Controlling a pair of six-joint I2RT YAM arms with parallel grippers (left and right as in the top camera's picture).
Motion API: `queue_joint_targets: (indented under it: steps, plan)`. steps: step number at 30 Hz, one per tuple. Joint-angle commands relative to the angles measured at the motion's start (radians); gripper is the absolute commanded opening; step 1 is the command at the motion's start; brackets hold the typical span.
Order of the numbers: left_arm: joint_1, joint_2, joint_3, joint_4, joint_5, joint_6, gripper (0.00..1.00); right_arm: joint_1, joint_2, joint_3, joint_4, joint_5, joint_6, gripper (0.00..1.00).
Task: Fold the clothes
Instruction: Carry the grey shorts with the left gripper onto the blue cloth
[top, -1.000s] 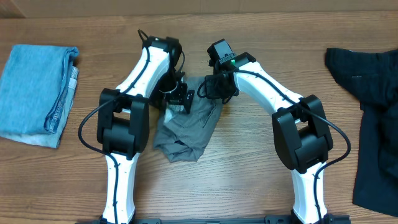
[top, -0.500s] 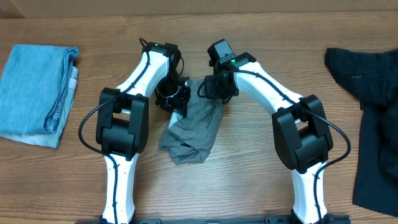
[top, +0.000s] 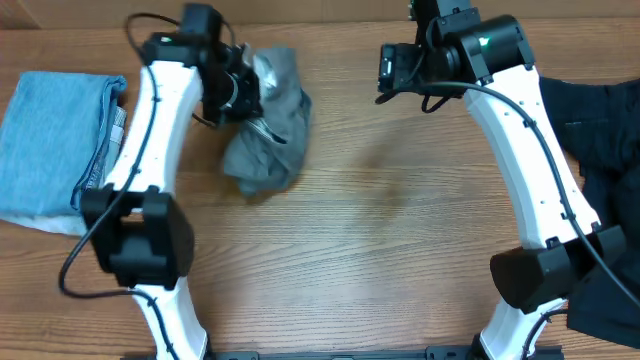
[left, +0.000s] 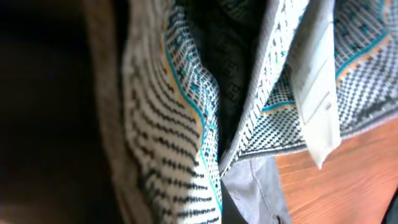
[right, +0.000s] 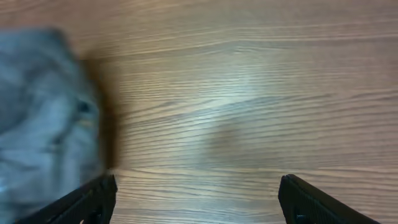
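Two claws hover over the wooden desk (top: 400, 250): the left claw (top: 243, 93) clenched on bunched grey shorts (top: 270, 140) between a folded light-blue garment (top: 55, 150) and the right claw (right: 198, 186), which hangs released, near a black garment (top: 600, 150).

one grey shorts (top: 270, 140), one light-blue garment (top: 50, 140), one black garment (top: 610, 140), two arms (top: 150, 120) (top: 525, 120)

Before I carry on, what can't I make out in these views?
Left wrist: grey shorts fill the frame, so the fingers of the left gripper and its hold point are hidden.
Overhead: black garment cut off by the right edge; its full shape is unknown.
Right wrist: the shorts are a blur at the left edge; no detail readable.
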Motion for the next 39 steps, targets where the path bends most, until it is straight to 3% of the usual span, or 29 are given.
queue_joint_targets:
  steps: [1, 4, 9, 13, 15, 19, 23, 26, 28, 34, 39]
  plan:
    - [0.037, -0.048, 0.025, 0.007, 0.010, -0.035, 0.04, -0.013, 0.002, 0.001, -0.009, 0.012, 0.008, 0.87]
    - [0.127, -0.098, 0.027, 0.055, 0.005, -0.063, 0.04, -0.017, 0.002, 0.001, -0.017, 0.024, 0.004, 0.88]
    - [0.410, -0.230, 0.027, 0.116, 0.018, -0.179, 0.04, -0.025, 0.003, 0.001, -0.044, 0.023, -0.023, 0.87]
    - [0.696, -0.233, 0.008, 0.171, 0.196, -0.196, 0.04, -0.025, 0.003, 0.000, -0.074, 0.023, -0.023, 0.87]
    - [0.773, -0.220, -0.045, 0.244, 0.243, -0.192, 0.04, -0.025, 0.003, -0.010, -0.080, 0.023, -0.023, 0.87]
    - [0.799, -0.162, -0.129, 0.500, 0.428, -0.273, 0.04, -0.025, 0.003, -0.043, -0.079, 0.023, -0.023, 0.88]
    - [0.813, -0.088, -0.143, 0.563, 0.432, -0.422, 0.04, -0.025, 0.003, -0.110, -0.066, 0.023, -0.023, 0.87]
    - [0.838, -0.036, -0.145, 0.547, 0.425, -0.433, 0.04, -0.025, 0.003, -0.169, -0.031, 0.023, -0.023, 0.87]
    - [0.852, -0.029, -0.152, 0.545, 0.391, -0.411, 0.04, -0.025, 0.003, -0.177, -0.027, 0.023, -0.023, 0.87]
    - [0.870, -0.025, -0.198, 0.507, 0.093, -0.341, 0.04, -0.025, 0.003, -0.177, -0.048, 0.023, -0.023, 0.87]
    - [0.915, -0.025, -0.308, 0.617, 0.087, -0.331, 0.04, -0.025, 0.003, -0.177, -0.053, 0.023, -0.023, 0.87]
